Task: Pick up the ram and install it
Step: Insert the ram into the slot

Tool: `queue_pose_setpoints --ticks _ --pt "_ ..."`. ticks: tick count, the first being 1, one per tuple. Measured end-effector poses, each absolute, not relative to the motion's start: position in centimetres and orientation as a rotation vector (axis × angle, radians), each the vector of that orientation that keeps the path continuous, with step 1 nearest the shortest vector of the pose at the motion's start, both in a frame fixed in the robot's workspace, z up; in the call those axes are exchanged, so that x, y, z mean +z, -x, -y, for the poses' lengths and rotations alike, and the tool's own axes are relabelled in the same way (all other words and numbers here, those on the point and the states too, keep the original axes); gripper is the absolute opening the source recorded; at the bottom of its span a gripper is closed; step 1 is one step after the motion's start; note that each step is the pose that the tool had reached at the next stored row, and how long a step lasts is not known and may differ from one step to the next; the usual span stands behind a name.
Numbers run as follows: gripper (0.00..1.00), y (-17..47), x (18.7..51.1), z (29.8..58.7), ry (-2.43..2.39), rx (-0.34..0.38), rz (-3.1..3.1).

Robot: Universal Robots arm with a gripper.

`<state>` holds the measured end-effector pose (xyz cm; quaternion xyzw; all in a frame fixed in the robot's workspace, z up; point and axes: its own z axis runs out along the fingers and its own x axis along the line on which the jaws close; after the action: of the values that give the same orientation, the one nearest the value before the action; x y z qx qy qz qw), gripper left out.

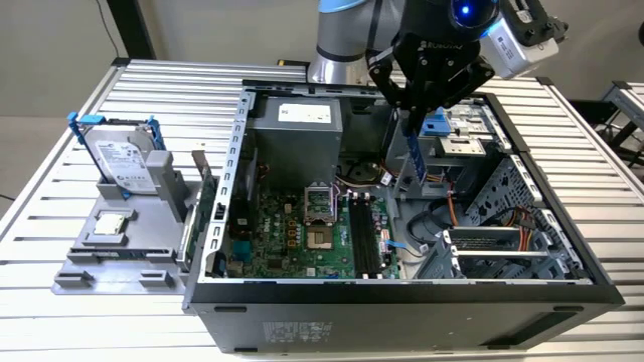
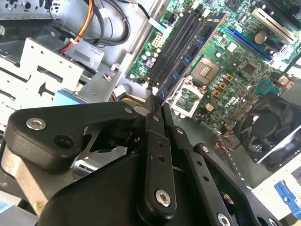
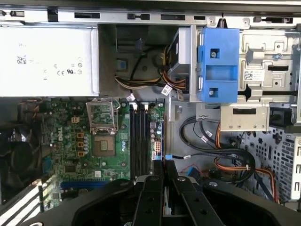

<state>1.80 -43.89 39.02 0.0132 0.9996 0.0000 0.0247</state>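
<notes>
Ram [image 1: 411,154]: held upright inside the case [image 1: 423,302], near the black slots [image 1: 367,240]
Gripper [image 1: 415,105]: clamped on the Ram's upper edge
Handling: judged light, stiff, fragile; best taken by the edges

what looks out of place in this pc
Nothing is spilled or broken. The ram hangs in the gripper above the board, not in the slots, and the cpu socket stands open.

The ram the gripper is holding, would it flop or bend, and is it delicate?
Probably stiff: the ram hangs straight below the gripper, pinched at one end, with no visible sag. Likely light, being a thin flat board. Possibly fragile: its chips sit exposed in the second wrist view.
</notes>
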Motion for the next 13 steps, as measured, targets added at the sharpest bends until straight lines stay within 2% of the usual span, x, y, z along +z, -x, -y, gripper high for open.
queue_pose_setpoints --ticks 13 --pt "0.0 -1.9 37.1 43.9 -0.043 0.0 -3.103"
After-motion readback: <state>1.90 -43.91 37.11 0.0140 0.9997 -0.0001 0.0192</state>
